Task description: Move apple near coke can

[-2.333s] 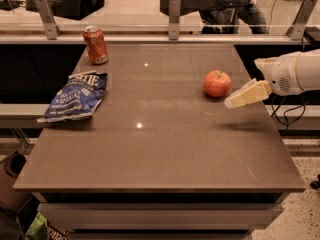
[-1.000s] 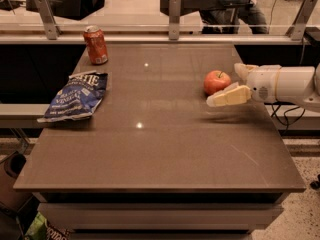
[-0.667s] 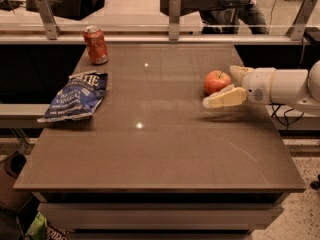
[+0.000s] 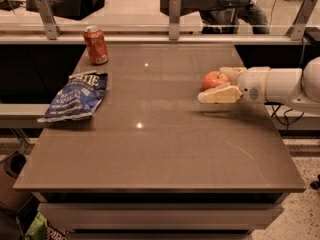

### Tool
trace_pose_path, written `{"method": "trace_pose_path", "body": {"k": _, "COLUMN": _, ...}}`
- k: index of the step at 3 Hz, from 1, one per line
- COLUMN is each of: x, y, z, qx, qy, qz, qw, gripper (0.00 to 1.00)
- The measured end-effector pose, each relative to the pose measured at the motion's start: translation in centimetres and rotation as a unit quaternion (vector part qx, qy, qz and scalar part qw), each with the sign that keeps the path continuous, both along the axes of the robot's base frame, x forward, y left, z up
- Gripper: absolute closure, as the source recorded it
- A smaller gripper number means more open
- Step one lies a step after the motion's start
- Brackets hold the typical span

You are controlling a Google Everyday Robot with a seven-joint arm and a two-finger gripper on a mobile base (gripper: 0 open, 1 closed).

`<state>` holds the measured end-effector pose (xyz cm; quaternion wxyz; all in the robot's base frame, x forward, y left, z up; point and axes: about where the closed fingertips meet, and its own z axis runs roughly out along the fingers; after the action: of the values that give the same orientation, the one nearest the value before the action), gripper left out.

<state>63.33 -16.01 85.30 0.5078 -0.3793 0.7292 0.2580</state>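
Camera view: a round red-orange apple (image 4: 215, 79) sits toward the right edge of a brown table (image 4: 150, 154). The white arm's cream two-finger gripper (image 4: 212, 85) reaches in from the right, spread wide with one finger in front of the apple and one behind. A slim red coke can (image 4: 95, 45) stands well apart at the far left corner. A crumpled blue chip bag (image 4: 75, 96) lies near the left edge.
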Motion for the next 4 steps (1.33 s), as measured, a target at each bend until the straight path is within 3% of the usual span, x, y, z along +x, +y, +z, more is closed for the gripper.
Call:
{"method": "trace_pose_path", "body": {"k": 3, "x": 0.06, "y": 0.79, "z": -0.11, "qx": 0.001, "qy": 0.001, "qz": 0.006, "qw": 1.0000, "gripper": 0.89}}
{"method": "trace_pose_path", "body": {"k": 4, "x": 0.07, "y": 1.01, "z": -0.14, "qx": 0.001, "qy": 0.001, "qz": 0.008, "qw": 1.0000, "gripper": 1.00}}
